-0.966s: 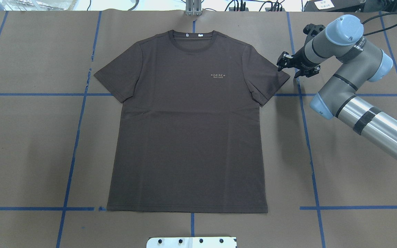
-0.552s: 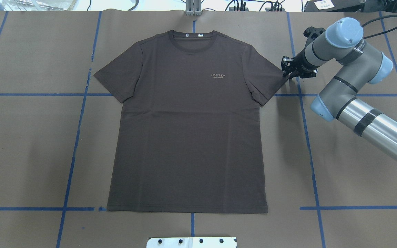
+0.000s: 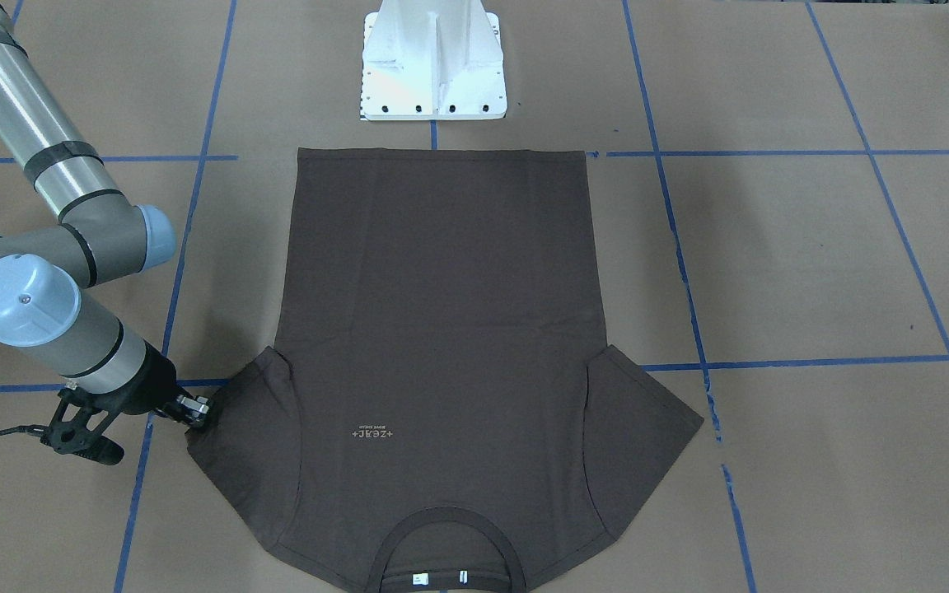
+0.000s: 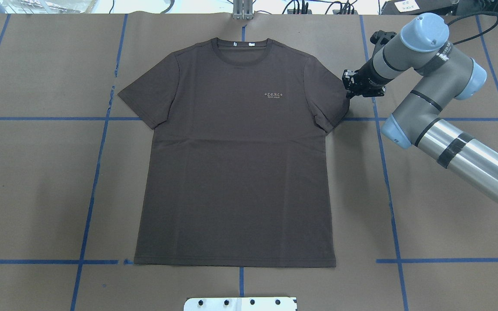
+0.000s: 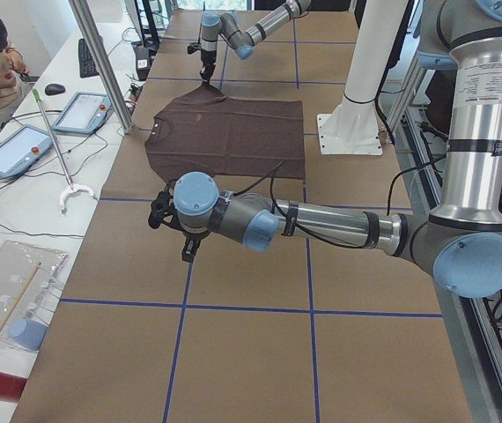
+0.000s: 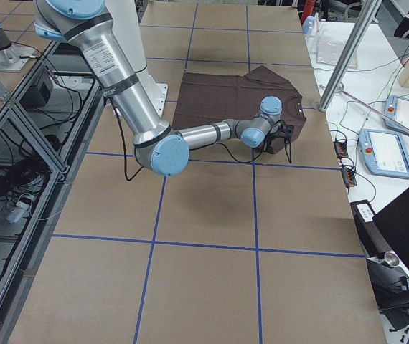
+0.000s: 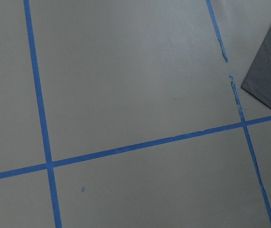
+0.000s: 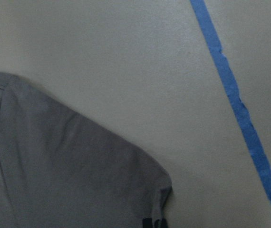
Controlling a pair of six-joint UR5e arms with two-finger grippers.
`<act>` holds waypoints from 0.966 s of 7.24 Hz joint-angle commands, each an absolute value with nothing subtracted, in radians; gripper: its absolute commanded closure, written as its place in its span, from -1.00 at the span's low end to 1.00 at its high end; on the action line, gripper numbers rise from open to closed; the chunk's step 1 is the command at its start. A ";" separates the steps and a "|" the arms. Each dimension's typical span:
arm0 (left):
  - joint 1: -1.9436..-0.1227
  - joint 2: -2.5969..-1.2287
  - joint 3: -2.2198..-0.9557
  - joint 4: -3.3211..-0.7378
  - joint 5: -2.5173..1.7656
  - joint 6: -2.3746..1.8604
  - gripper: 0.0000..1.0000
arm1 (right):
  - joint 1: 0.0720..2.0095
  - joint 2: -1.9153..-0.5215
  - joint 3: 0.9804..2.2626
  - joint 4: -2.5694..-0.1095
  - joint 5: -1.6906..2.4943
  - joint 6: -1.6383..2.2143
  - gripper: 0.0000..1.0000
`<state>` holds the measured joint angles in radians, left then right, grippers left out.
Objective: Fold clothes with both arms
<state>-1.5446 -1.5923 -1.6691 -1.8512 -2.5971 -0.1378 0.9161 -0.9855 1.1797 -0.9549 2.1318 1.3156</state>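
One smooth brown T-shirt (image 4: pixel 236 164) flat on papered surface (image 4: pixel 37 172); right fingers (image 3: pixel 198 409) pinch its sleeve hem; left fingers (image 5: pixel 188 249): empty, can't tell whether open or closed.

T-shirt sleeve (image 8: pixel 69 171) near blue tape (image 8: pixel 235 109)

You are losing the ribbed round collar (image 3: pixel 450 527) of the dark brown short-sleeved T-shirt (image 3: pixel 441 329) at the lower edge of the front-facing view, and its small white neck tags (image 3: pixel 418 579) are showing too small to read. The finer line under the pale chest logo (image 4: pixel 274 94) is blurring into a smudge overhead. The black two-finger right pincer (image 4: pixel 349 91) is swallowing the sleeve corner between its closed jaws, hiding how much cloth is caught. Its wrist view is coming through blurred, with a black sliver (image 8: pixel 153 223) cut by the lower edge. The black left pincer (image 5: pixel 188 250) is appearing only in the left side view, its jaws empty, and you can't tell there whether they are open or closed.
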 commanded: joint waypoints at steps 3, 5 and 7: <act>-1.545 -1.589 -1.667 -1.850 -2.634 -0.137 -1.00 | 0.817 -0.690 1.088 -1.124 1.989 1.399 1.00; -1.543 -1.591 -1.677 -1.853 -2.635 -0.135 -1.00 | 0.766 -0.646 1.031 -1.120 1.889 1.399 0.51; -1.519 -1.626 -1.668 -1.879 -2.629 -0.135 -1.00 | 0.747 -0.612 1.023 -1.100 1.855 1.399 -1.00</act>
<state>-1.5372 -1.6031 -1.6742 -1.8599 -2.6339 -0.1352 0.7595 -0.6330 1.0273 -1.1097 1.8731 1.3985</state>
